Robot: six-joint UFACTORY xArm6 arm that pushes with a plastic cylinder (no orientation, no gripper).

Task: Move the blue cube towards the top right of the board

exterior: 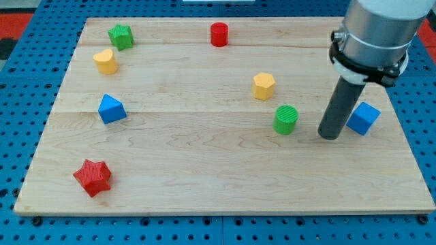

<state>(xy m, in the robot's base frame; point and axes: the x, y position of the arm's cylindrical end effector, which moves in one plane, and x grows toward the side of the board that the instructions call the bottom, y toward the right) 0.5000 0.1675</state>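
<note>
The blue cube [364,118] lies near the right edge of the wooden board [204,170], about mid-height. My tip [330,136] rests on the board just left of the cube and slightly below its middle, very close to it or touching. The dark rod hangs from the grey arm at the view's top right. A green cylinder [286,120] stands a short way left of my tip.
A yellow hexagonal block [263,86] sits up-left of the green cylinder. A red cylinder [219,34] is at top centre. A green star [120,36], yellow heart [105,61], blue wedge-like block [111,109] and red star [92,177] stand on the left side.
</note>
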